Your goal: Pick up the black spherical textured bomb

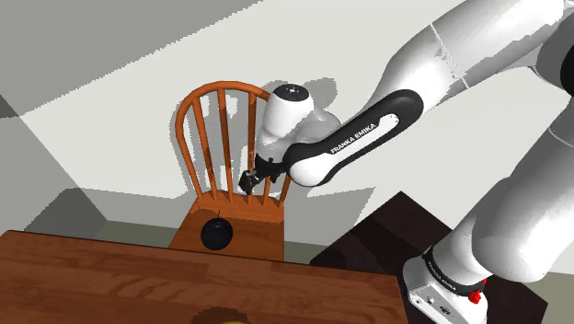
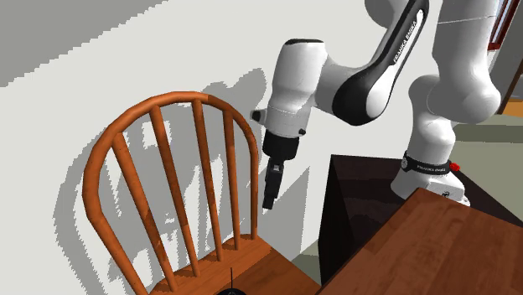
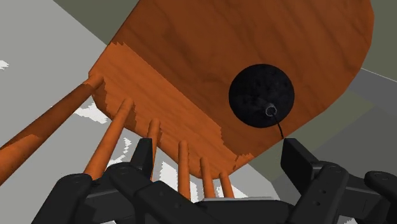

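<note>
The black textured round bomb [image 1: 216,233] sits on the seat of a wooden spindle-back chair [image 1: 223,138], near one side edge of the seat. Its thin fuse [image 2: 230,279] pokes up from it in the second exterior view. In the wrist view the bomb [image 3: 261,95] lies on the seat [image 3: 222,44] ahead of the fingers, nearer the right finger [image 3: 298,158]. My gripper [image 3: 219,145] is open and holds nothing. It hangs pointing down above the rear of the seat, beside the chair's back rail [image 2: 126,142], well above the bomb. The gripper [image 1: 247,180] is close to the spindles; its tips [image 2: 269,201] are clear of them.
A brown wooden table [image 1: 138,276] runs along the near side, its edge close to the chair seat; it also shows as the table [image 2: 436,243]. The dark stand [image 1: 386,235] is beside the table. A white wall rises behind the chair. A yellow object [image 1: 226,318] peeks in at the table's near edge.
</note>
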Controlling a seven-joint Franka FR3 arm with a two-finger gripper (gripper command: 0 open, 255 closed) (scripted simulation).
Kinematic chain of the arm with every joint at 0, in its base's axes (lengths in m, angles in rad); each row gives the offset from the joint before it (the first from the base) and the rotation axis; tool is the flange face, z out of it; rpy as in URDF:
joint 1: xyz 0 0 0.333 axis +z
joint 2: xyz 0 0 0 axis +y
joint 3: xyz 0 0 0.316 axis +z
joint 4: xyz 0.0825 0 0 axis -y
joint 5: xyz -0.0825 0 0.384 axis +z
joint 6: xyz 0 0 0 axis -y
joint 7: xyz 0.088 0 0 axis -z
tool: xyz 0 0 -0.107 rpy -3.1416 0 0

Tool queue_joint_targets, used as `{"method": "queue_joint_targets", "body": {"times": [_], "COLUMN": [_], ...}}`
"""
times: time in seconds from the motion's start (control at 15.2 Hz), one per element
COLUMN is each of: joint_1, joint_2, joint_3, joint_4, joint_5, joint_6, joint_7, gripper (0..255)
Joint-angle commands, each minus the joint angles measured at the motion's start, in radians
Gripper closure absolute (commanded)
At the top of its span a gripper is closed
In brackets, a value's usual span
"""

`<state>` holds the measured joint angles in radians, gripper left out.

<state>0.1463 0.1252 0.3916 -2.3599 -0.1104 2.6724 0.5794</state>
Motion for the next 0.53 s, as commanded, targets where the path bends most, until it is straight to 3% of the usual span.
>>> {"method": "queue_joint_targets", "body": {"times": [0.0,0.46], "joint_1": [0.031,0.182], "joint_2": [0.086,0.355], "joint_3": [-0.012,-0.11], "joint_4": [0.049,0.253], "joint_5": [-0.08,-0.245], "joint_6": [0.029,0.083], "joint_7": [0.082,0.256], "gripper": [0,0]}}
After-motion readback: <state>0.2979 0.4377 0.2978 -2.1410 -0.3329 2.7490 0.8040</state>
